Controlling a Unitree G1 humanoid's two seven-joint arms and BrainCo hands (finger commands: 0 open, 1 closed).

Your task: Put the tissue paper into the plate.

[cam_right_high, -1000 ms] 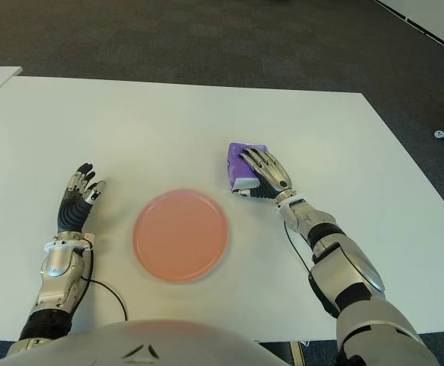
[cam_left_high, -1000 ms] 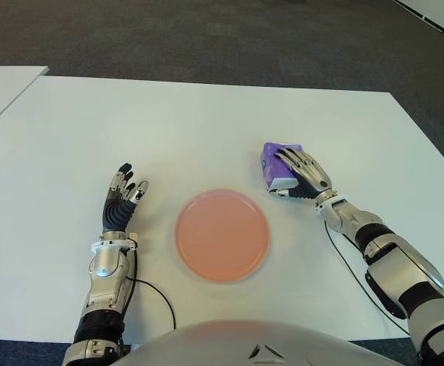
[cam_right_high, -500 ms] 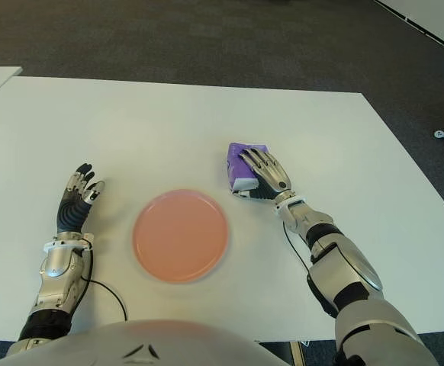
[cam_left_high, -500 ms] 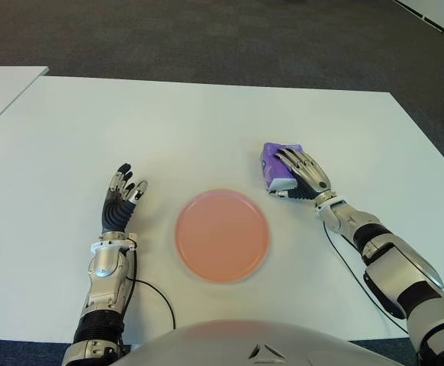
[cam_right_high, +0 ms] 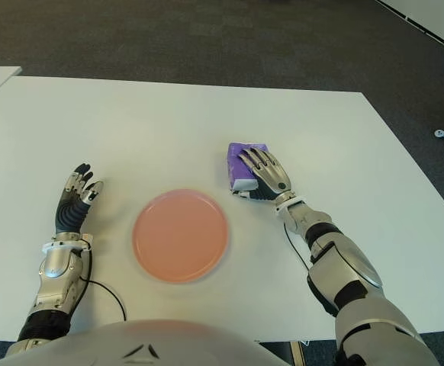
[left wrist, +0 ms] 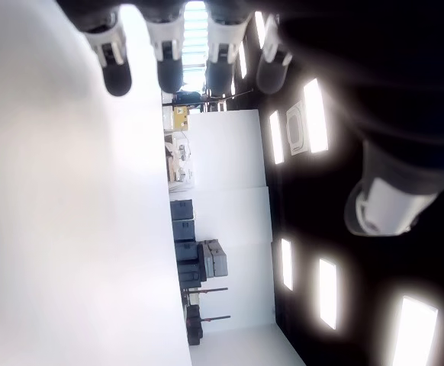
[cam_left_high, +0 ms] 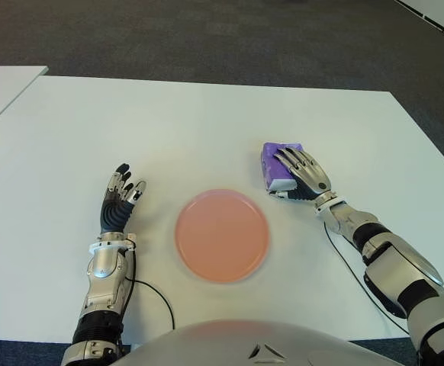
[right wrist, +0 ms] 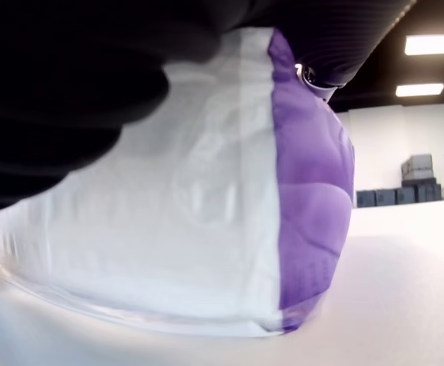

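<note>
Purple-and-white soft tissue paper pack (cam_left_high: 277, 165) sits on white table (cam_left_high: 207, 130), just right of round pink plate (cam_left_high: 222, 235), not in it. Right hand (cam_left_high: 304, 175) lies over pack, fingers draped, touching; firm grip can't tell. Left hand (cam_left_high: 120, 204) left of plate, fingers extended, holding nothing.

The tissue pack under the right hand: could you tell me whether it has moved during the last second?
No. The tissue pack sits equally far from the plate, under the right hand.

Right hand (cam_left_high: 301, 174) flat atop purple tissue pack (cam_left_high: 275, 164), right of pink plate (cam_left_high: 222, 235). Plate near table's (cam_left_high: 207, 130) front edge. Left hand (cam_left_high: 120, 200) left of plate, fingers extended.
</note>
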